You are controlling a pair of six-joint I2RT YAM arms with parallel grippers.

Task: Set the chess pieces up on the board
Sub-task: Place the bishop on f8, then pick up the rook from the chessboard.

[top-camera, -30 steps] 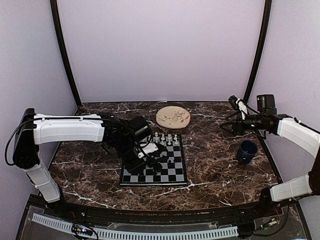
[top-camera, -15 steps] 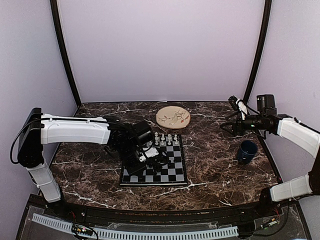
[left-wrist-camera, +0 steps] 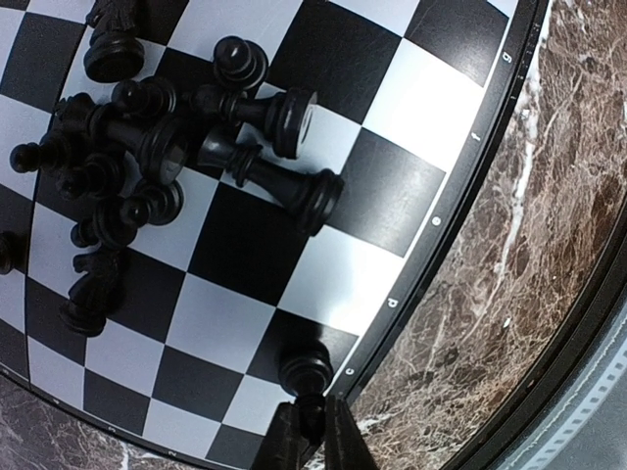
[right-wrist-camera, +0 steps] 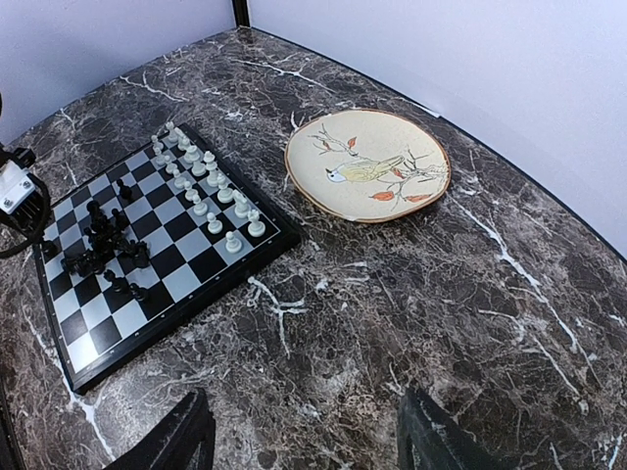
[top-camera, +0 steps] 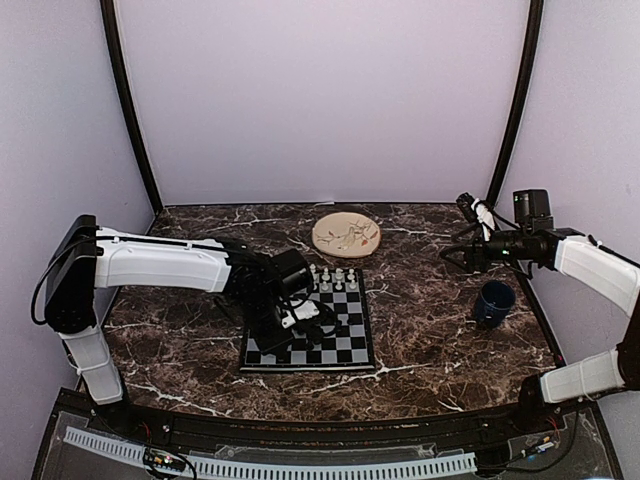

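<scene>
Your left gripper (left-wrist-camera: pixel 309 419) has its jaws clenched on a small black piece (left-wrist-camera: pixel 307 368), which stands on a dark square right at the rim of the board (left-wrist-camera: pixel 416 98). The fingertips pinch its upper part.

Just past that piece lie bare squares. Beyond them two black pieces (left-wrist-camera: pixel 279 184) lie on their sides, touching each other. Farther out and to the left of the jaws is a tangled heap of black pieces (left-wrist-camera: pixel 118 166), most of them toppled. To the right of the jaws the board's dark border meets the marble table (left-wrist-camera: pixel 529 245).

Your right gripper (right-wrist-camera: pixel 304 441) hangs high above the table, well apart from the board. Its jaws are released and spread wide with nothing between them. Only marble lies below them. Ahead and to their left sits the board, with the white pieces (right-wrist-camera: pixel 206 191) upright in two rows along its far side. Almost straight ahead, just beyond the board's corner, is the round bird-patterned plate (right-wrist-camera: pixel 367 162). A dark blue mug (top-camera: pixel 494 302) stands on the table near this arm.
</scene>
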